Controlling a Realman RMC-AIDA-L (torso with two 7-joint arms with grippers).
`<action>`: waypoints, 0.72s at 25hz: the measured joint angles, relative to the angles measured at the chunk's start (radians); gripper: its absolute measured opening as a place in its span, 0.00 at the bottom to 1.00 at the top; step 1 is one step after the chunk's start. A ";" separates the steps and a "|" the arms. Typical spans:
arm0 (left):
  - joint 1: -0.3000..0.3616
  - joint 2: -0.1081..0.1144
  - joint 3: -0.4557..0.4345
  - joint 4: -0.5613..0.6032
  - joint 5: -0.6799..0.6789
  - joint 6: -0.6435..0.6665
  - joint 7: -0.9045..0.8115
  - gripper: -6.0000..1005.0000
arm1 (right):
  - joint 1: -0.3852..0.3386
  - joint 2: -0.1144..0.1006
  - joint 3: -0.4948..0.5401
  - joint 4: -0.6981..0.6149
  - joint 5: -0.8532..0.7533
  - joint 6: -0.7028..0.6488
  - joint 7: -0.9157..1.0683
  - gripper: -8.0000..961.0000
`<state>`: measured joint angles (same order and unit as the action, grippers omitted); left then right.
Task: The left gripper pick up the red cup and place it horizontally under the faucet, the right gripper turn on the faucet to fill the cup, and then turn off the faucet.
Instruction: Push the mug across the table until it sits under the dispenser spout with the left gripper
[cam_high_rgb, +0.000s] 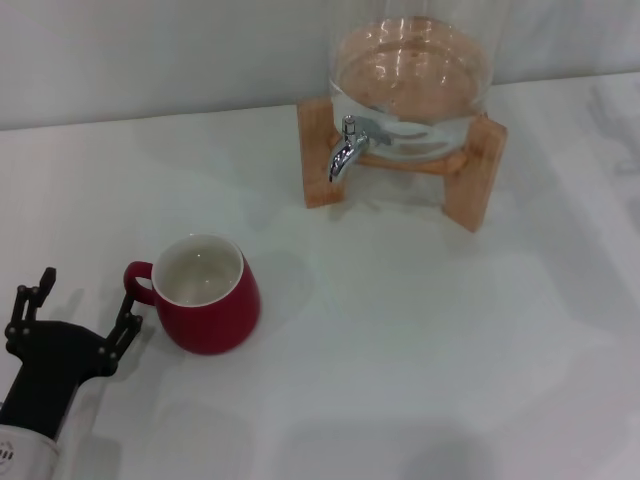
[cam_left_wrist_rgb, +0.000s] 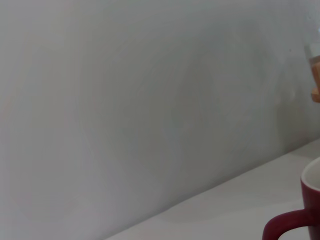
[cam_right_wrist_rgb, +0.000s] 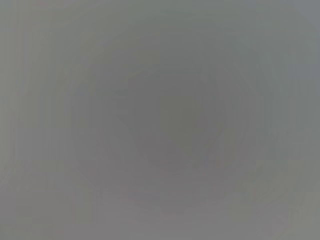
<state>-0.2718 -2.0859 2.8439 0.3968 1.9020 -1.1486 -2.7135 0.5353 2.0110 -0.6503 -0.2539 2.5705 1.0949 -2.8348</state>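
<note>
Red cup (cam_high_rgb: 209, 293) is seen upright on the white bench (cam_high_rgb: 420, 340), its off-white inside empty and its loop handle turned toward the robot's left. Just beside that handle, the left end effector (cam_high_rgb: 82, 300) is held low over the bench at the near left corner of the head view, its black fingers (cam_high_rgb: 127, 318) spread wide apart with nothing between them; one finger is close to the handle, but contact cannot be told. Well apart from the cup, toward the back of the bench, the faucet (cam_high_rgb: 346, 152) is mounted on a clear glass dispenser (cam_high_rgb: 410, 85) carried in a wooden stand (cam_high_rgb: 470, 185), with its chrome spout curved down over bare bench. Nothing is found on the bench between the cup and the faucet. In the left wrist view, the cup's rim and handle (cam_left_wrist_rgb: 290, 224) and a sliver of the dispenser and its stand are shown against a plain wall. The right end effector is not seen in any view, and the right wrist view is shown as a featureless grey.
</note>
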 joint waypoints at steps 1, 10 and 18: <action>-0.002 0.000 0.000 0.000 0.000 0.002 0.000 0.88 | 0.000 0.000 0.000 0.001 0.000 0.002 0.000 0.71; -0.033 0.003 0.000 -0.010 0.000 0.029 -0.005 0.88 | -0.007 0.001 -0.005 0.005 -0.002 0.017 0.000 0.70; -0.061 0.003 -0.001 -0.015 -0.002 0.065 -0.011 0.88 | -0.023 0.002 -0.006 0.007 -0.001 0.050 0.001 0.70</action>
<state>-0.3326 -2.0831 2.8430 0.3818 1.9004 -1.0833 -2.7250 0.5122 2.0126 -0.6566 -0.2469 2.5695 1.1449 -2.8340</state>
